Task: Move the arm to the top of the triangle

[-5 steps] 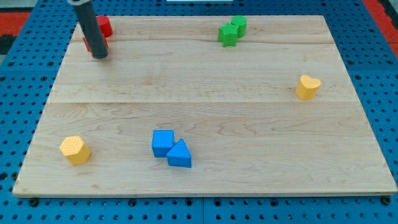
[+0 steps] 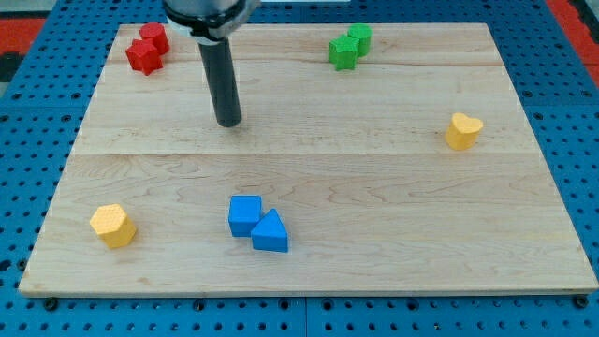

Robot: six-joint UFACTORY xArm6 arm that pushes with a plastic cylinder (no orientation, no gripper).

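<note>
Approach underway: my tip [image 2: 228, 122] is well above the blue triangle [image 2: 270, 232].

The triangle lies low on the worktop [image 2: 374, 187], touching a blue cube [image 2: 244, 214]. No gripper fitted; next, slide down-right, stopping just above it.

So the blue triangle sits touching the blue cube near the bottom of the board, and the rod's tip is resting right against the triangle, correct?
Not quite. The blue triangle does touch the blue cube near the bottom, but my tip is well apart from it, toward the view's top, on bare board. The camera view shows this.
</note>
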